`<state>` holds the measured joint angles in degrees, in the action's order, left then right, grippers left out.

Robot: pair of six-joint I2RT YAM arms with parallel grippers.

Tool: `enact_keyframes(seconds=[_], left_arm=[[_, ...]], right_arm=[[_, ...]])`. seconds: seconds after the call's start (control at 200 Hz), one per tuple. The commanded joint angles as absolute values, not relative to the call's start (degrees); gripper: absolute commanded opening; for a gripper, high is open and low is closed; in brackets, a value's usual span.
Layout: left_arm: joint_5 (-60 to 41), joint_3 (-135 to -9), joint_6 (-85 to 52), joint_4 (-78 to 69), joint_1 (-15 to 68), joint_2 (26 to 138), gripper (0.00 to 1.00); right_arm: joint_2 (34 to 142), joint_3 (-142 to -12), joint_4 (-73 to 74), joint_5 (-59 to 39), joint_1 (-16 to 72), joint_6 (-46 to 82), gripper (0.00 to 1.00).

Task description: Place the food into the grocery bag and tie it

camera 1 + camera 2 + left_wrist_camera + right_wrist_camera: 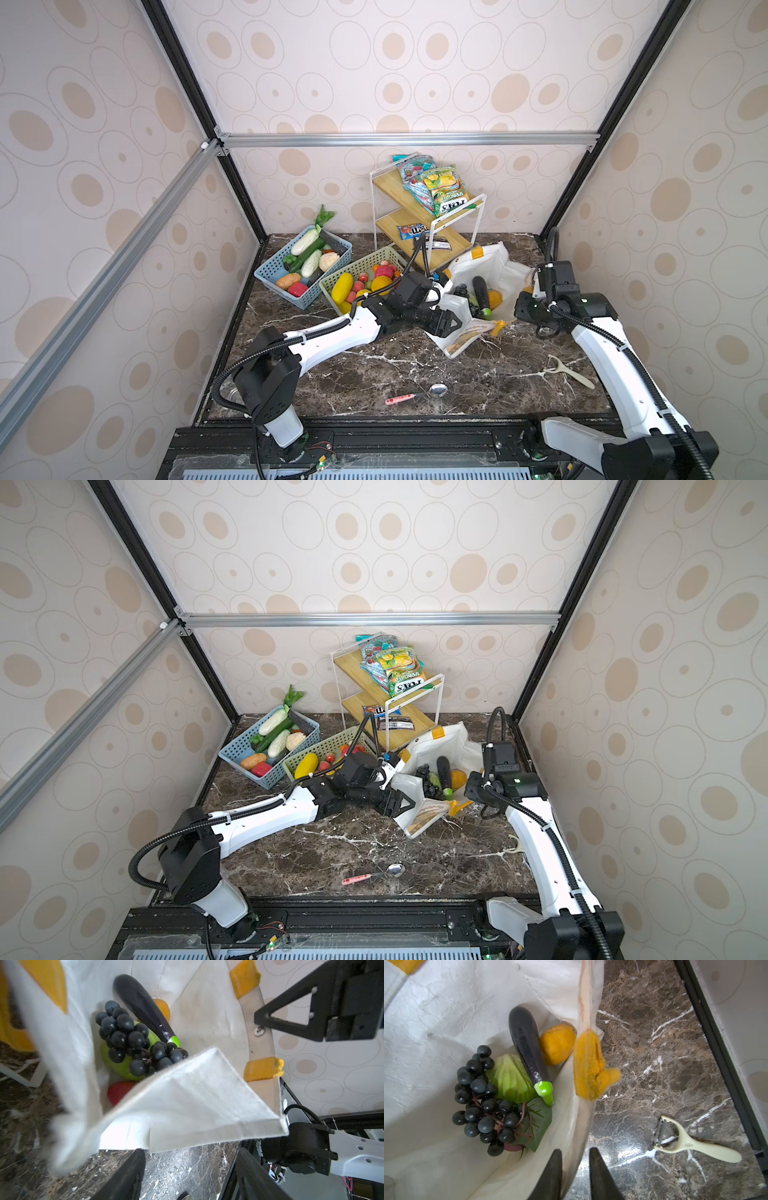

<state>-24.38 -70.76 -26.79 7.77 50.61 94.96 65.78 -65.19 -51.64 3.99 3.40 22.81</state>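
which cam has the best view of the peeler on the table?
Right wrist: the peeler lies close and sharp, blade and cream handle whole. Both top views show it small; in a top view the right arm covers most of it. Left wrist does not show it.

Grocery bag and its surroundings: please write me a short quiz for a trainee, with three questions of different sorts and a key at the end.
1. True or false: the eggplant lies inside the grocery bag.
2. Which utensil shows in the right wrist view? A) spoon B) peeler C) fork
3. Count the slotted baskets in the top views.

Key: 1 true; 2 B; 3 two, one blue and one green.
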Motion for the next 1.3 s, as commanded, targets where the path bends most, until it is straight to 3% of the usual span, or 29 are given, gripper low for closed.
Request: enact_keyframes(seconds=[0.0, 0.25, 0.315, 0.425, 0.565, 0.78, 1.065, 1.29], left_arm=[[-23.9, -72.32, -27.59, 6.9, 51.28, 95.4, 0.69], [-16.65, -74.22, -25.76, 11.63, 51.18, 92.95, 0.71], [-14.62, -74.84, -25.67, 12.85, 51.17, 92.73, 0.71], [-11.01, -75.68, -25.82, 14.53, 50.99, 92.22, 0.71], [-8.19, -75.85, -26.25, 15.63, 50.06, 90.91, 0.71], [-7.48, -76.29, -27.71, 15.17, 48.03, 89.8, 0.71], [-10.17, -77.78, -30.94, 13.64, 47.63, 93.19, 0.72], [-9.98, -78.42, -37.55, 9.38, 47.44, 97.66, 0.72]], right_arm=[[68.07, -67.78, -52.82, 4.98, 2.41, 20.51, 0.21], [69.52, -66.14, -50.94, 1.06, 1.41, 22.15, 0.28], [69.78, -64.9, -49.59, -0.5, 1.39, 22.59, 0.22], [70.37, -65.03, -49.99, -0.45, 1.38, 20.69, 0.0], [71.68, -69.0, -55.98, 3.21, 1.26, 14.47, 0.0], [73.52, -72.78, -61.61, 19.03, -0.29, 9.33, 0.0], [78.47, -74.71, -53.66, 14.17, -1.5, 8.7, 0.04], [80.07, -75.58, -50.08, 3.8, -1.5, 11.55, 0.19]])
